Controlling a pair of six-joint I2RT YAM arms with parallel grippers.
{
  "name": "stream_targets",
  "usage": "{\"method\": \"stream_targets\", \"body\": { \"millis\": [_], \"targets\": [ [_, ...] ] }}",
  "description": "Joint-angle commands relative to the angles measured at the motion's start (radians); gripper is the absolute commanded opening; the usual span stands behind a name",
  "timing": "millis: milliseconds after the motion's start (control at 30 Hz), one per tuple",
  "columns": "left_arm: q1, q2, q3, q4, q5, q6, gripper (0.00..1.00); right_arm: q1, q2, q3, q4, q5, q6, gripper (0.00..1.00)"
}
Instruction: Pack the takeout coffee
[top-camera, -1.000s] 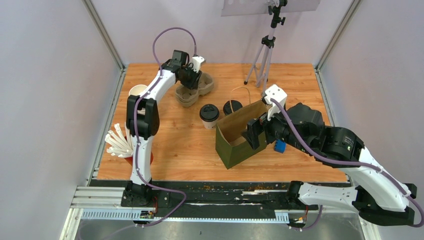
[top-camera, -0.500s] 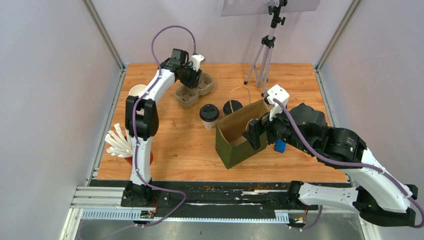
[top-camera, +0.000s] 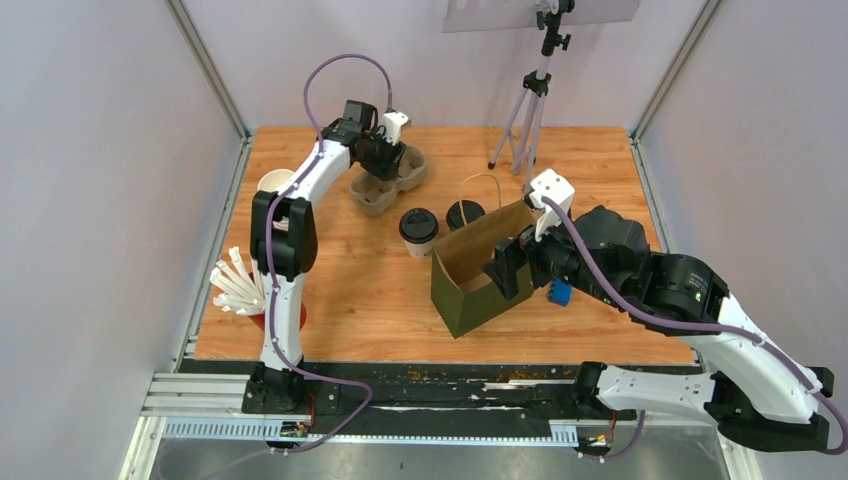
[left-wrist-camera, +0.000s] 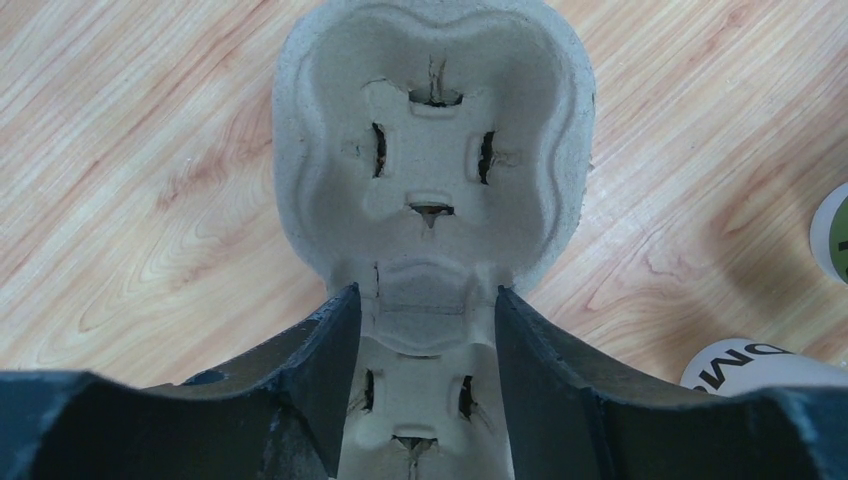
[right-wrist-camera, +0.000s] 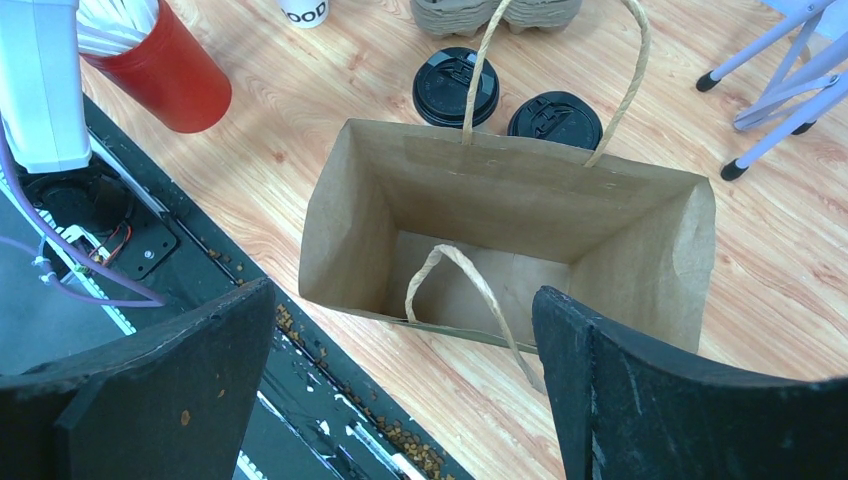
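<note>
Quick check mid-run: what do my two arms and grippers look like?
The left arm and right arm are white links with black joints, each trailed by a purple cable. A white camera box sits on each wrist; the right carries a small blue part. The left gripper and right gripper have broad black fingers.

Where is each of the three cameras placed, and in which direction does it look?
Top external: above and behind the bases, looking down on the table; both arms show, with left gripper and right gripper.
Left wrist: on the left arm, looking down on the cup carrier; its part-open fingers straddle the carrier's narrow middle.
Right wrist: above the paper bag, looking into it; its open fingers frame the view.
Shared: top and right wrist both show bag and lidded cups.
</note>
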Motion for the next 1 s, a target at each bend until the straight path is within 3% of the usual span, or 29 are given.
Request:
{"method": "stream_targets", "body": {
  "millis": [0, 267, 533, 967],
  "targets": [
    [0.004, -0.067, 0.01, 0.025, 0.003, 0.022, 0.61, 0.004, 0.003, 0.009, 0.047, -0.004, 0.008, 1.0],
    [0.004, -0.04, 0.009, 0.014, -0.012, 0.035, 0.63, 0.003, 0.004, 0.008, 0.045, -0.004, 0.002, 1.0],
    [0.004, -0.026, 0.025, 0.013, 0.004, 0.037, 0.56, 0.004, 0.007, 0.017, 0.031, 0.006, 0.007, 1.0],
    [0.004, -0.01, 0.02, -0.001, 0.016, 0.048, 0.57, 0.004, 0.012, 0.035, 0.018, 0.025, 0.006, 1.0]
  ]
}}
